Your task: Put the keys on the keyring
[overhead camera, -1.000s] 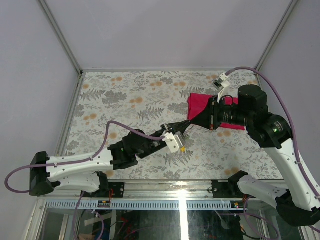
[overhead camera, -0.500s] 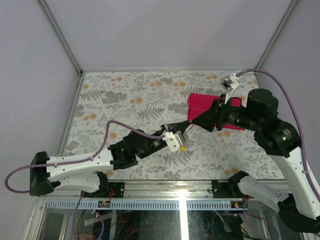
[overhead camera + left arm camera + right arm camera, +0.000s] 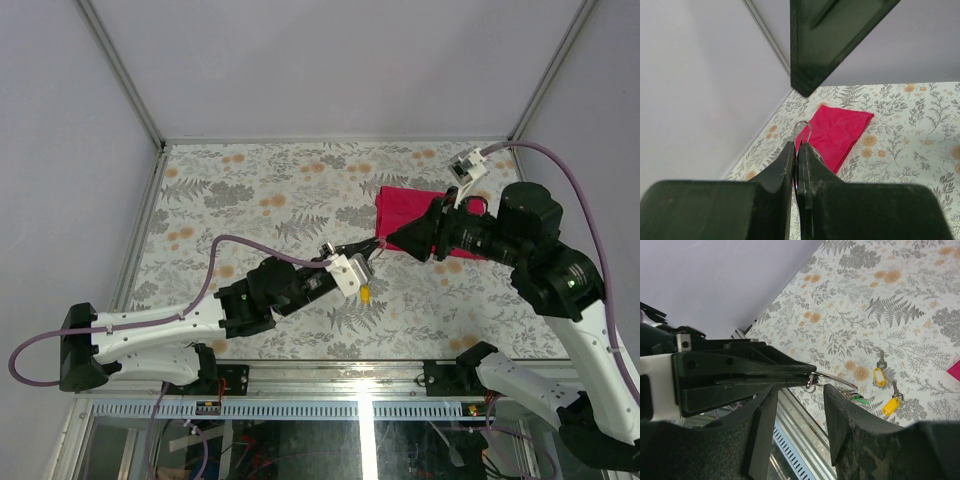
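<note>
Keyring [image 3: 803, 122] sticks lengthwise past clamped left fingers [image 3: 782, 165] toward red cloth [image 3: 840, 132].

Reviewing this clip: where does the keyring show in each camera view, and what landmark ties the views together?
Top external: keyring near centre, barely visible where the two arms meet.
Left wrist: keyring is a wire loop rising above the fingertips, centre.
Right wrist: keyring at centre, beside the black tip.
Shared landmark: the left end effector pinching it.

Robot lab test cell: plain white walls [image 3: 330, 60], aluminium frame rails [image 3: 121, 72], floral-print table [image 3: 250, 190].
</note>
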